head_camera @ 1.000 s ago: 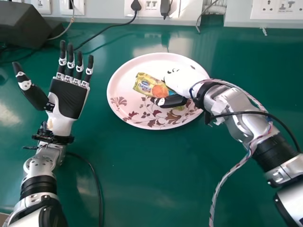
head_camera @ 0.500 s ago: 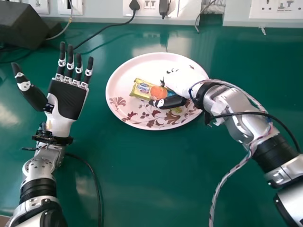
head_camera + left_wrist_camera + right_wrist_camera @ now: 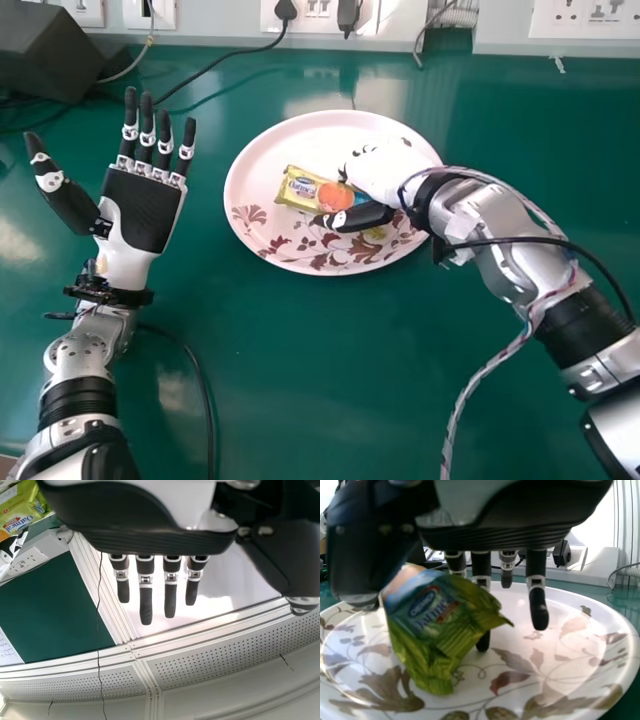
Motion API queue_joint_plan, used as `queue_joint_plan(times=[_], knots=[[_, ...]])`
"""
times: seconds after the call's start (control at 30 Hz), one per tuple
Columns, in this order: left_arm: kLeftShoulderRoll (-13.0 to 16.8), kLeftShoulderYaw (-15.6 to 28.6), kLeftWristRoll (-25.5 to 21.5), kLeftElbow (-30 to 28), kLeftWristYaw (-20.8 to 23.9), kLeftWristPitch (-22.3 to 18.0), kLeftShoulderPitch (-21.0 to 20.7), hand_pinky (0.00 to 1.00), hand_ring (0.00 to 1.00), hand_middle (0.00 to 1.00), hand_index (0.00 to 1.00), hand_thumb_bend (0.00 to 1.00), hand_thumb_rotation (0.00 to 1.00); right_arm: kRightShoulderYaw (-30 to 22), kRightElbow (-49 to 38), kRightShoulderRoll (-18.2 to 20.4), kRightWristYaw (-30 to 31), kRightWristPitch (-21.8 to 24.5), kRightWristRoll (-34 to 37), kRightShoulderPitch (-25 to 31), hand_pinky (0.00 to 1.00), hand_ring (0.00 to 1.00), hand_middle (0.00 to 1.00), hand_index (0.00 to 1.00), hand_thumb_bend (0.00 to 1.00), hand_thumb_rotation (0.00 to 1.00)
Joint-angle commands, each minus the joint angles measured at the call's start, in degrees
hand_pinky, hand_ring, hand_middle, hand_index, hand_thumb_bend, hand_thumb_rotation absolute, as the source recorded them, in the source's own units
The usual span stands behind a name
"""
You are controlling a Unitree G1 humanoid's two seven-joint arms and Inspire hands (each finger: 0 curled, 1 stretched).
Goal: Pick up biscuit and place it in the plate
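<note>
My right hand (image 3: 388,170) is over the right part of the pink floral plate (image 3: 268,150). Between its thumb and fingers is the yellow-green biscuit packet (image 3: 305,190), low over the plate, its right end hidden by the hand. In the right wrist view the packet (image 3: 440,625) stands tilted between the thumb and fingers of the right hand (image 3: 495,527), above the plate (image 3: 570,650). The left hand (image 3: 145,210) is raised upright left of the plate, fingers straight; it shows as the left hand (image 3: 145,525) in its wrist view, with the packet (image 3: 22,510) farther off.
A dark box (image 3: 55,60) stands at the back left of the green table (image 3: 300,380). Black cables (image 3: 225,62) run across the back toward wall sockets (image 3: 320,12). Another cable (image 3: 203,385) lies beside the left forearm.
Between the earliest frame and now, the packet has tipped slightly and shifted a little toward the near side of the plate. Both arms have stayed nearly still.
</note>
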Motion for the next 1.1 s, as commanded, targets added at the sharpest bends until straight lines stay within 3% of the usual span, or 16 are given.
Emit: queue_joint_plan(times=[0.0, 0.7, 1.07], knots=[[-1.8, 0.3, 0.9, 3.4, -0.1, 0.1, 5.4, 0.89, 0.76, 0.86, 0.92, 0.95, 0.46, 0.0, -0.7, 0.8, 0.5, -0.1, 0.9, 1.8, 0.25, 0.35, 0.73, 0.74, 0.83, 0.40], [-0.2, 1.2, 0.1, 6.1, -0.3, 1.3, 5.0, 0.87, 0.75, 0.85, 0.93, 0.96, 0.44, -2.3, -2.2, 1.6, -3.9, 0.1, 2.2, 2.3, 0.28, 0.36, 0.78, 0.75, 0.83, 0.42], [-0.3, 1.4, 0.3, 8.0, -2.5, -0.7, 4.5, 0.88, 0.76, 0.86, 0.93, 0.95, 0.44, -3.9, -3.3, 1.3, -5.6, -0.8, 3.2, 2.3, 0.28, 0.38, 0.85, 0.91, 0.82, 0.48]])
